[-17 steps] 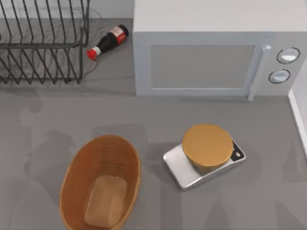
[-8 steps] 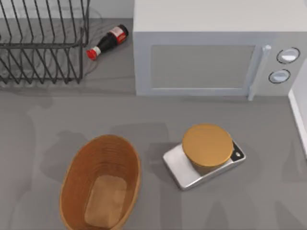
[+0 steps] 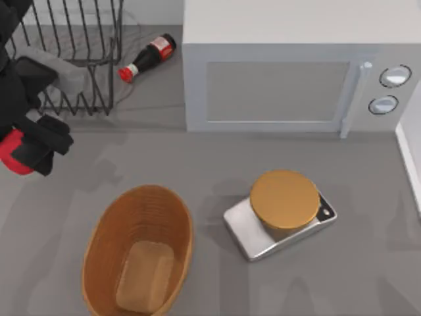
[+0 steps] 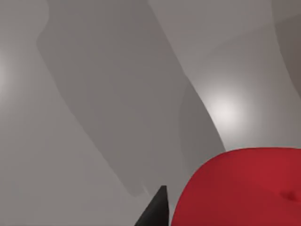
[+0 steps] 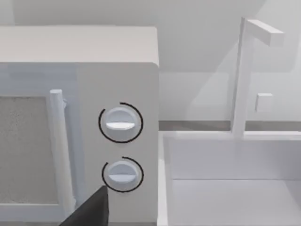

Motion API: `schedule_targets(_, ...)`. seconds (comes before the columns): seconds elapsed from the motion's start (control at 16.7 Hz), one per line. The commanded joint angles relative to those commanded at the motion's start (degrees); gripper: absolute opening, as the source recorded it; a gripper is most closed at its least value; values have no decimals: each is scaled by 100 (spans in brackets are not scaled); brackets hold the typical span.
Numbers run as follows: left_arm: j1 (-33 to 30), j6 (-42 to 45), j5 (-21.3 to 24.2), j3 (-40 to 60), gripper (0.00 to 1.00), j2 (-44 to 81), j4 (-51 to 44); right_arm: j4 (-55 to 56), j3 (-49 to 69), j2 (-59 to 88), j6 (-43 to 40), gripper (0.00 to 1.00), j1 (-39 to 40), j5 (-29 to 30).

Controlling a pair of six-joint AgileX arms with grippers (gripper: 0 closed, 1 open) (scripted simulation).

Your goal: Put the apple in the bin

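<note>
Left gripper (image 3: 23, 155) clamps the apple (image 3: 12, 153) — beside the bin (image 3: 105, 230)

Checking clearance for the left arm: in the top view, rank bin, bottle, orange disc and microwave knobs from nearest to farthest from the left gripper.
From the left gripper, shut on the apple at the table's left edge:
1. Bin, lower left, and bottle, back left: too close to call.
2. Orange disc, centre right.
3. Microwave knobs, far right.

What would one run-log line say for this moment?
left gripper: shut on apple, at table's left edge | basket: empty | right arm: parked
</note>
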Motion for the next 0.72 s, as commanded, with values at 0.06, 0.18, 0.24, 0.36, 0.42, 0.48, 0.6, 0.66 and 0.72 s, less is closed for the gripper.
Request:
schedule_targets(0.06,-263,-640,33,-80,0,-58,-2,0,0,0,0,100,0,0)
schedule_targets(0.18,-785,-1939,100,-237,0,-188,7,0,0,0,0,100,0,0)
schedule_targets(0.24,-1040,-2574,131,-312,0,-260,18,0,0,0,0,100,0,0)
schedule_targets(0.36,-1520,-3733,183,-455,0,-423,65,0,0,0,0,100,0,0)
schedule_targets(0.42,-1740,-4228,203,-522,0,-511,98,0,0,0,0,100,0,0)
schedule_targets(0.48,-1944,-4663,219,-585,0,-600,134,0,0,0,0,100,0,0)
schedule_targets(0.6,-2284,-5350,238,-695,0,-766,210,0,0,0,0,100,0,0)
schedule_targets(0.66,-2414,-5602,243,-740,0,-834,244,0,0,0,0,100,0,0)
schedule_targets(0.72,-2516,-5793,246,-775,0,-889,270,0,0,0,0,100,0,0)
